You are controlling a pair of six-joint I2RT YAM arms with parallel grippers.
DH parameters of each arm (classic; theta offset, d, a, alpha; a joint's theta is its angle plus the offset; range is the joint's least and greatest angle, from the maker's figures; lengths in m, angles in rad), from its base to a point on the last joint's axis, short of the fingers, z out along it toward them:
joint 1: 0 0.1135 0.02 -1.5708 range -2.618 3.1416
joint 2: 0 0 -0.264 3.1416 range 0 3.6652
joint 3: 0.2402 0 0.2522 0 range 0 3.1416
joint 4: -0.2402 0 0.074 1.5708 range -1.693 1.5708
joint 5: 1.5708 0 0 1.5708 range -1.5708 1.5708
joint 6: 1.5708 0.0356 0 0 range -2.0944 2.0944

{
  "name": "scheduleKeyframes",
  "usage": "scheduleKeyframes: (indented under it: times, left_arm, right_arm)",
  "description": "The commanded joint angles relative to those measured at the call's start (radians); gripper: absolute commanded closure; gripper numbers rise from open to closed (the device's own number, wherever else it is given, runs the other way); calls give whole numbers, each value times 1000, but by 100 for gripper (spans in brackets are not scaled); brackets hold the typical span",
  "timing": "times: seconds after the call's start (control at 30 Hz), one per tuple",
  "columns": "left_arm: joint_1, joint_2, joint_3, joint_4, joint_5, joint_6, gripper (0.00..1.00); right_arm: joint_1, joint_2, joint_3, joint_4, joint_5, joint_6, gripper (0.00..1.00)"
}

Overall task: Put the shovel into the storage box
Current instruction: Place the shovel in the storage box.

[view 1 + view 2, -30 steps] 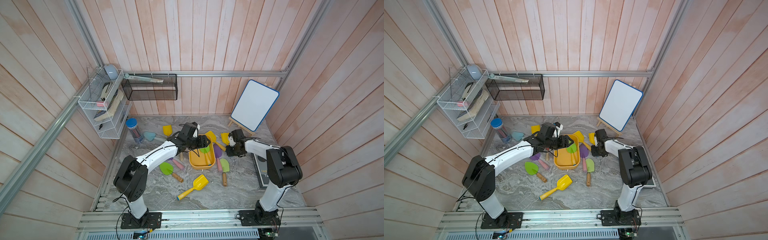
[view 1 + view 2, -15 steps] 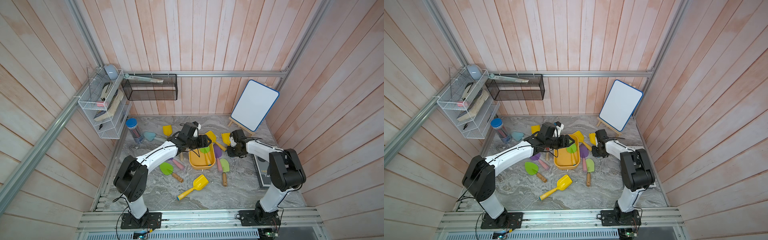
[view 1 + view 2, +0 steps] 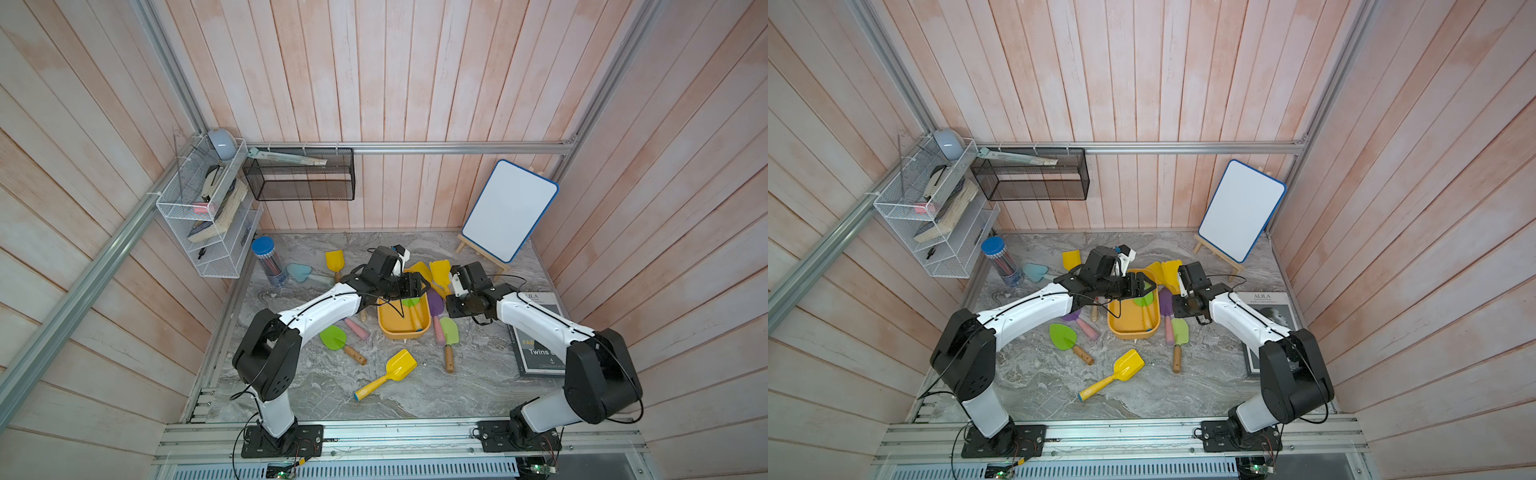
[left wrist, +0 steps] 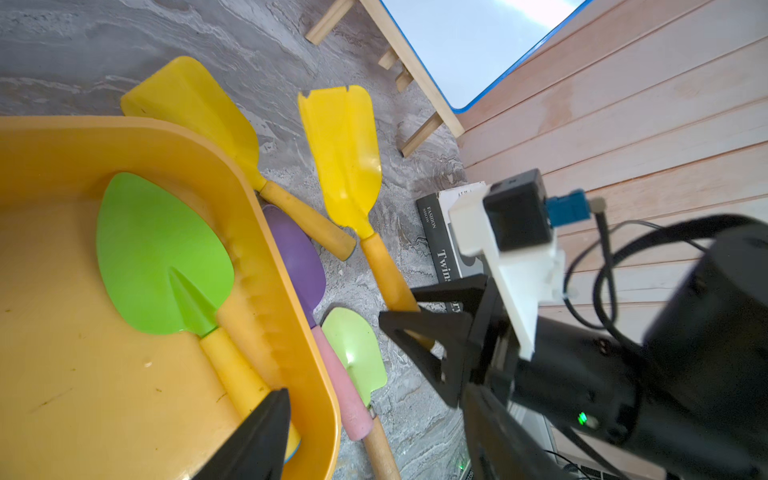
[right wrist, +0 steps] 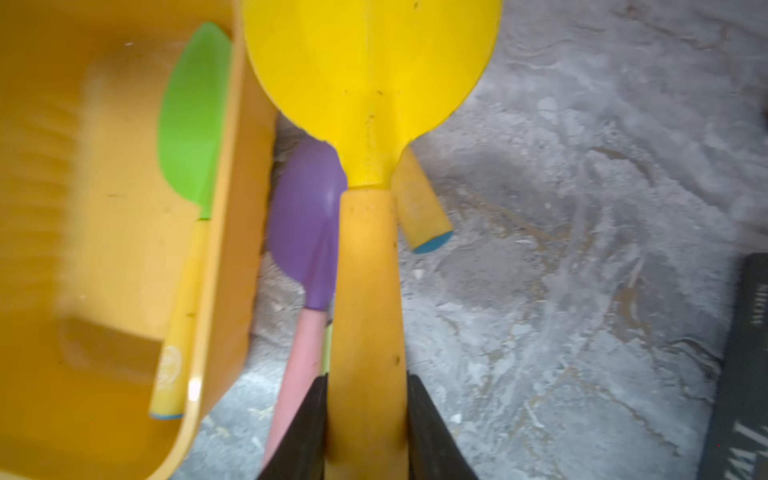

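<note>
1. The storage box, a shallow yellow-orange tray, is found in the middle of the table between the two arms. In both top views it is placed as it was a second ago.
2. A green shovel with a yellow handle is seen lying flat inside the storage box, along the wall on the right arm's side. Its place is unchanged from the earlier frames.
3. The left gripper is held over the far end of the storage box, with its jaws apart and nothing between them. Its place and its opening are much as they were a second ago.
4. The right gripper is clamped on the orange handle of a yellow shovel, with one finger pressed to each side.
5. The yellow shovel is kept outside the storage box, just beside its wall on the right arm's side. The base of its blade is seen over a purple shovel. The yellow shovel is raised off the table.
6. Against a second ago, the right arm's elbow is drawn back toward the front rail, so more of the book is uncovered. The yellow blade is set slightly nearer the storage box.
</note>
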Motion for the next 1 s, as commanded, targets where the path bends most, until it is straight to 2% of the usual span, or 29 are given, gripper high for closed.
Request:
scheduleKeyframes:
  times: [0.0,0.3,0.63,0.77,0.97]
  left_arm:
    - [-18,38,52,-18,-27,32,31]
    - [-23,66,73,-49,-152,16,38]
    - [-23,94,79,49,-180,8,43]
    - [-23,112,95,60,-202,11,51]
    - [-20,133,113,57,-230,5,68]
  right_arm:
    - [49,-49,-11,-15,-2,77,100]
    - [95,-107,6,-33,-5,123,100]
    - [126,-120,4,-34,-29,140,100]
    - [133,-125,6,-33,-35,145,100]
    - [135,-125,6,-33,-41,147,100]
